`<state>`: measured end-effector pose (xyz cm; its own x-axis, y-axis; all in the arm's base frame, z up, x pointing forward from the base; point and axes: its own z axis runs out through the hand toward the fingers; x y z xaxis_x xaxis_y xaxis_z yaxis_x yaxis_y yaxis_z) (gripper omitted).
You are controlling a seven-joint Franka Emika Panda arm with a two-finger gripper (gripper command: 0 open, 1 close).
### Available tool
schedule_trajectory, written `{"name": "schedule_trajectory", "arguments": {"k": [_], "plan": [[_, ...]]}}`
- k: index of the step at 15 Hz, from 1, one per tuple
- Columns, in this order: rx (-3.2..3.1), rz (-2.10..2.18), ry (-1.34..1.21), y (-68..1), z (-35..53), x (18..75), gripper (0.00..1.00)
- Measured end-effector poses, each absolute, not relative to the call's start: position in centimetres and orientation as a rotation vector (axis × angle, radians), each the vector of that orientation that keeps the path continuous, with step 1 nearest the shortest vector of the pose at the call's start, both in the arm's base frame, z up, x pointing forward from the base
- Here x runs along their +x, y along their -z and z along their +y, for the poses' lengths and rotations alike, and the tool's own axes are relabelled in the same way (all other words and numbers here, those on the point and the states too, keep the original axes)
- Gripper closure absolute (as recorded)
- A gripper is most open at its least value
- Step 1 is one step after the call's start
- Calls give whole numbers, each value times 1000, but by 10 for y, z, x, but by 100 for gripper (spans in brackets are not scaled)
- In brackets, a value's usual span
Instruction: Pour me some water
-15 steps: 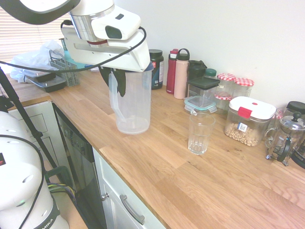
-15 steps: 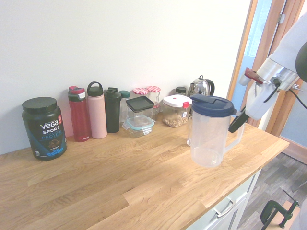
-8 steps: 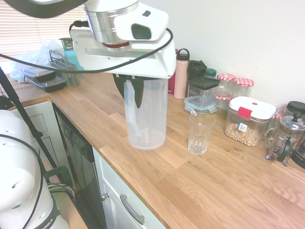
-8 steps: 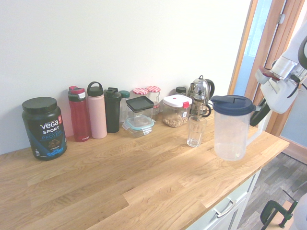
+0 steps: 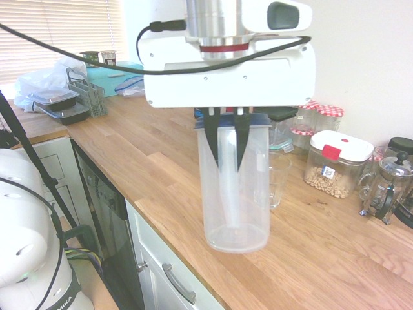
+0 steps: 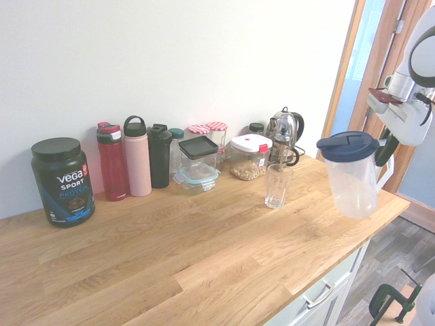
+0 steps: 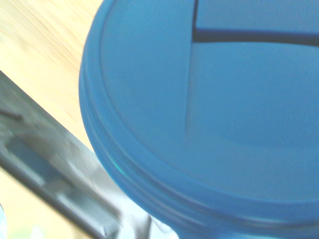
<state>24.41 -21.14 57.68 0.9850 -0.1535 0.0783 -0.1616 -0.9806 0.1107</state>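
Note:
A clear plastic pitcher (image 5: 235, 194) with a dark blue lid (image 6: 348, 145) hangs upright just above the wooden counter (image 5: 322, 258), near its front edge. My gripper (image 5: 227, 160) is shut on the pitcher's handle from above. No water level shows through the pitcher's wall. An empty ribbed drinking glass (image 6: 276, 185) stands on the counter beside the pitcher, toward the wall; in the first exterior view the glass (image 5: 280, 179) is half hidden behind the pitcher. The blue lid (image 7: 209, 109) fills the wrist view.
Along the wall stand a Vega protein tub (image 6: 61, 180), a red bottle (image 6: 112, 161), a pink bottle (image 6: 136, 157), a black bottle (image 6: 160, 155), lidded containers (image 6: 249, 157) and a metal French press (image 6: 284, 134). A dish rack (image 5: 87, 95) sits at the counter's far end.
The arm has carried the pitcher along the counter, past the glass, toward the front edge. The glass, hidden behind the pitcher a second ago in the second exterior view, now shows.

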Motion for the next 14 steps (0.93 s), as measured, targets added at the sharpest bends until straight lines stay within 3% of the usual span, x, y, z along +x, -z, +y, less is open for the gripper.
{"name": "schedule_trajectory", "arguments": {"k": [5,9,14], "plan": [[2865,-335,26,-602,-227,302,100],[2716,-303,193,-580,-192,368,100],[2631,-298,283,-567,-170,401,100]]}}
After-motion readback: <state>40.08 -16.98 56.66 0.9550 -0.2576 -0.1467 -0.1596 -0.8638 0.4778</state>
